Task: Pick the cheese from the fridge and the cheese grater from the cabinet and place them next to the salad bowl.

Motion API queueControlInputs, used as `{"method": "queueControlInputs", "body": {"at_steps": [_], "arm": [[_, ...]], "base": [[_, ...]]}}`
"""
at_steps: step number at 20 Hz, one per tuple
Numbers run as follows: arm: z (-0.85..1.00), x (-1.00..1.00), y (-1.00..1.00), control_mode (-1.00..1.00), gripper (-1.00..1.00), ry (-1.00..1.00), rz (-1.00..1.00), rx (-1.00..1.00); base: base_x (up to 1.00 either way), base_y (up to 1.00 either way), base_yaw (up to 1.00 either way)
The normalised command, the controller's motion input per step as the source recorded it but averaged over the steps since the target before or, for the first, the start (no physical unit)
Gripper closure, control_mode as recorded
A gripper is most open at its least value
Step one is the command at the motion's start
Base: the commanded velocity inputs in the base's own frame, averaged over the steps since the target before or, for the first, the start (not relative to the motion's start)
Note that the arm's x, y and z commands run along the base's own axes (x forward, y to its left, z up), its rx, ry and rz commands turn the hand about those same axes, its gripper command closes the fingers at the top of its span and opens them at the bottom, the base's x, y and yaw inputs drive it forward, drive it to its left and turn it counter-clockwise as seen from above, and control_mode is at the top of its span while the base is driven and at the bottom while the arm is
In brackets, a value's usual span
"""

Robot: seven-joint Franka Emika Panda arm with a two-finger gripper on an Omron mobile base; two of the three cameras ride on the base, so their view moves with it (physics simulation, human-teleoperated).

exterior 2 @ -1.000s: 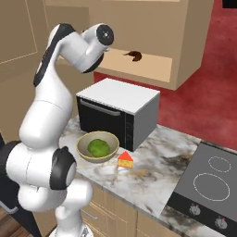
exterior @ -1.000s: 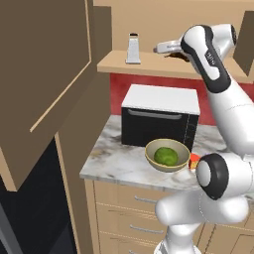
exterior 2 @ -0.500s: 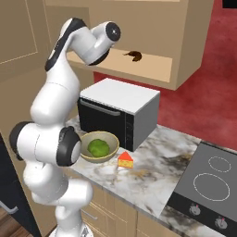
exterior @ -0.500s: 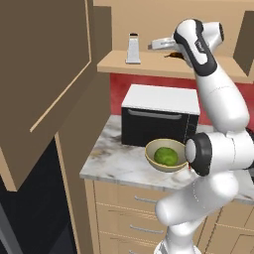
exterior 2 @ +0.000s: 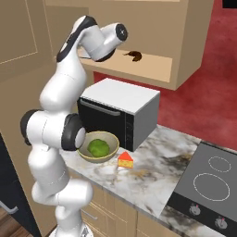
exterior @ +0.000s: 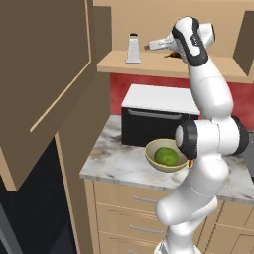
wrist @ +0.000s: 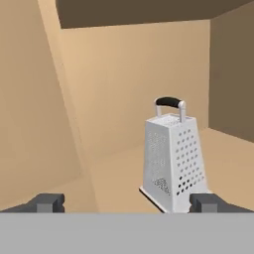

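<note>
— What does the left base view give?
— The gripper [exterior: 150,46] reaches into the open cabinet [exterior: 163,69], near the upright cheese grater [exterior: 133,48] on its shelf, apart from it.

— The right base view?
— The cheese [exterior 2: 125,159] lies on the counter just right of the salad bowl [exterior 2: 98,146].

— The hand view?
— The jaws stand wide apart, holding nothing; the grater stands just beyond the right fingertip [wrist: 204,202].
</note>
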Motion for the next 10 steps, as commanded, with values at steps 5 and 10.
{"method": "queueControlInputs", "body": {"at_steps": [5,10], "arm": [[-0.13,0.42,0.0,-1.0,-1.0,0.0,0.18,0.0],[-0.1,0.37,0.0,-1.0,-1.0,0.0,0.13,0.0]], "base": [[0.0,0.0,0.0],[0.0,0.0,0.0]]}}
